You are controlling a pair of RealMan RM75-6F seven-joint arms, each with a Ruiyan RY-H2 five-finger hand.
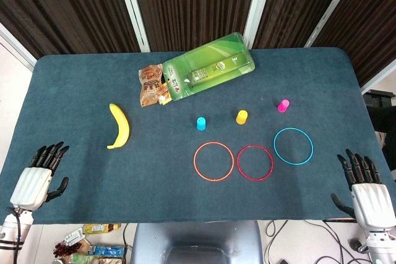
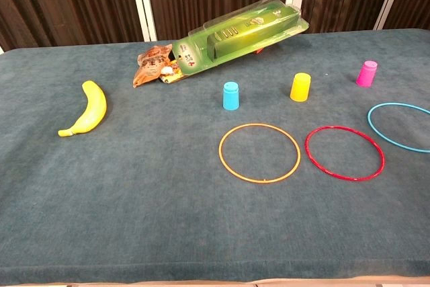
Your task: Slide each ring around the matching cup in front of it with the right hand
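Observation:
Three small cups stand in a row on the blue table: a blue cup (image 1: 201, 123) (image 2: 230, 95), a yellow cup (image 1: 242, 117) (image 2: 300, 87) and a pink cup (image 1: 283, 105) (image 2: 366, 73). In front of them lie an orange ring (image 1: 213, 161) (image 2: 259, 152), a red ring (image 1: 255, 162) (image 2: 345, 152) and a blue ring (image 1: 293, 146) (image 2: 374, 107), none around a cup. My right hand (image 1: 365, 190) is open above the table's near right corner, to the right of the blue ring. At the near left corner my left hand (image 1: 38, 177) is open and holds nothing. Neither hand shows in the chest view.
A banana (image 1: 119, 126) (image 2: 87, 108) lies at the left. A green plastic package (image 1: 207, 66) (image 2: 235, 35) and a crumpled snack wrapper (image 1: 151, 85) (image 2: 154, 64) lie at the back middle. The table's front edge (image 1: 185, 219) runs between my hands.

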